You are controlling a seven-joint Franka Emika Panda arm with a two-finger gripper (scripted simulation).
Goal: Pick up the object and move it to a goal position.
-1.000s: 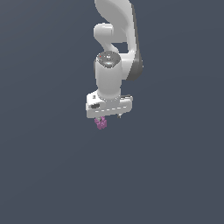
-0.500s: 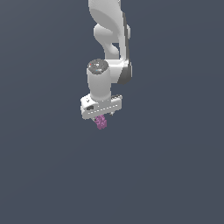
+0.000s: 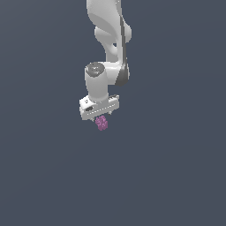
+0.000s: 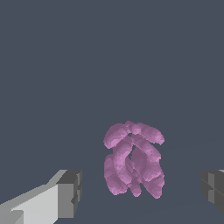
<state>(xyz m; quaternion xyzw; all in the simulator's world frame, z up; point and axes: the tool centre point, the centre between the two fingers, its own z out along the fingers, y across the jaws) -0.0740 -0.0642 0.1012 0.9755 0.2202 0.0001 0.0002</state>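
While the white robot gripper hangs with its grey-padded fingers spread wide, the small pink-purple knobbly blob sits between them, touching neither pad, against plain dark-grey ground.

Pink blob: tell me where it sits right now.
In the exterior view the blob hangs just under the hand, near the picture's middle. The wrist view shows it between the fingers, touching neither.

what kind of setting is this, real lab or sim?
Looks like a bare simulator scene: flat, featureless grey-blue backdrop, a smoothly rendered white arm, and a blocky-edged gripper around a pink lumpy object.
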